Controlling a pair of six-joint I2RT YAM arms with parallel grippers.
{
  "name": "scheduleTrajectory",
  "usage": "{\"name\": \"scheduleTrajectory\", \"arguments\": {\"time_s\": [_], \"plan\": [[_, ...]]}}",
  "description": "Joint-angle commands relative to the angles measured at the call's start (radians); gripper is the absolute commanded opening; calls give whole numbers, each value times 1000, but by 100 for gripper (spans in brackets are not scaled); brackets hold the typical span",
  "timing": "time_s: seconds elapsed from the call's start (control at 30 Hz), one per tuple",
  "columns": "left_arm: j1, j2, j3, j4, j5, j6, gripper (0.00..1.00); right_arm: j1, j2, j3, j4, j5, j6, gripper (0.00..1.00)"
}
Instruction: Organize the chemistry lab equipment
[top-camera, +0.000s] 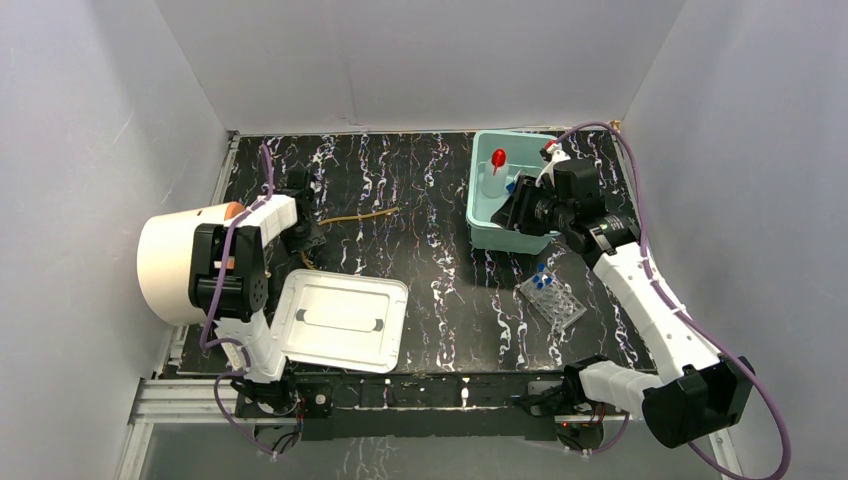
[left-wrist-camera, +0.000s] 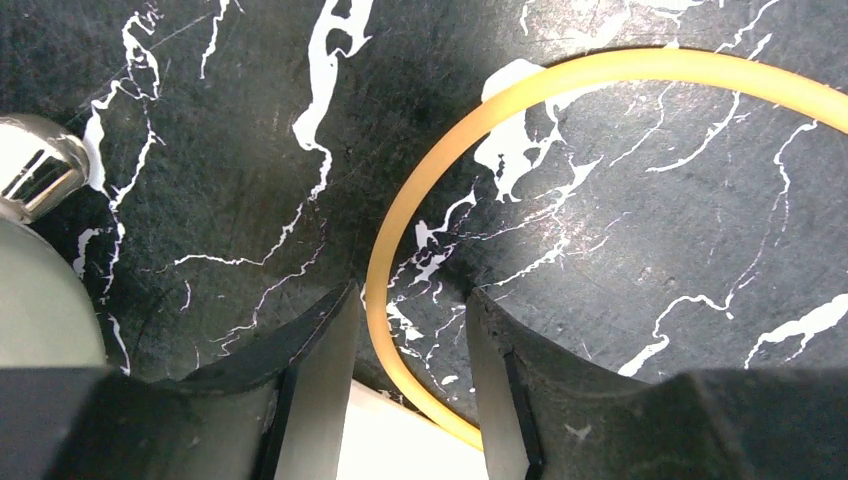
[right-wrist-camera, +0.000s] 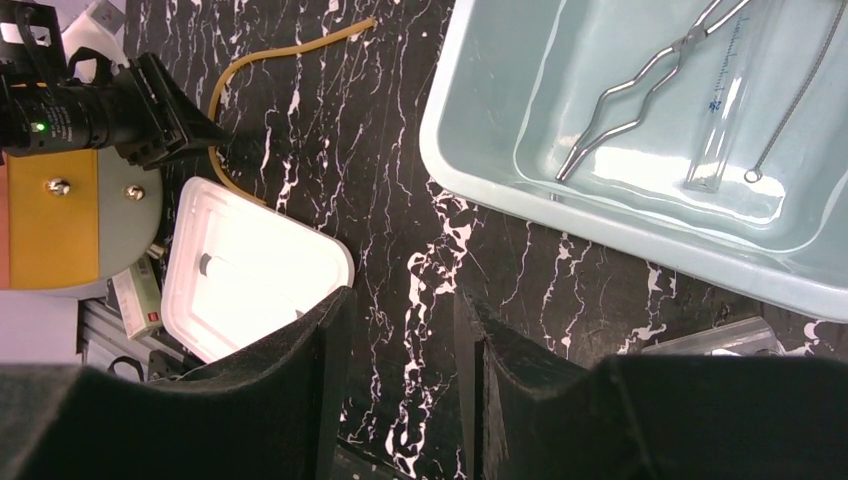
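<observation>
The amber rubber tubing (left-wrist-camera: 400, 215) curves across the black marble table and runs between the fingers of my left gripper (left-wrist-camera: 410, 295). That gripper is open, with the tubing close to its left finger and a gap on the other side. In the top view my left gripper (top-camera: 312, 238) is low over the tubing (top-camera: 360, 215). My right gripper (right-wrist-camera: 402, 300) is open and holds nothing; it hovers at the near wall of the teal bin (top-camera: 478, 215). The red-capped squeeze bottle (top-camera: 497, 160) stands in the bin. Metal tongs (right-wrist-camera: 640, 90), a glass tube (right-wrist-camera: 725, 110) and a thin wire tool (right-wrist-camera: 800, 90) lie in the bin. The clear tube rack (top-camera: 555, 305) holds blue-capped tubes (top-camera: 540, 281).
A white lid (top-camera: 340, 320) lies flat at the front left, its corner under my left gripper. The large cream cylinder (top-camera: 175, 265) stands at the left edge, behind the left arm. A small card with a red mark (right-wrist-camera: 140, 305) lies beside the cylinder.
</observation>
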Motion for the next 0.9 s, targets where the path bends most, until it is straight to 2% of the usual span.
{"name": "scheduleTrajectory", "arguments": {"time_s": [0.0,0.17,0.23,0.43,0.63,0.87], "plan": [[27,-1,-40,15,11,-8,42,5,-31,-8,36,-6,12,49],[52,-5,-83,37,45,-14,40,6,-29,-10,38,-2,12,49],[56,-14,-98,50,63,-17,32,5,-28,-10,36,0,12,49],[55,-11,-73,62,104,13,0,6,-33,-8,36,2,16,49],[46,-46,50,78,191,53,0,5,-29,-10,42,8,22,49],[19,-172,135,102,279,62,0,4,-39,-6,51,15,28,49]]}}
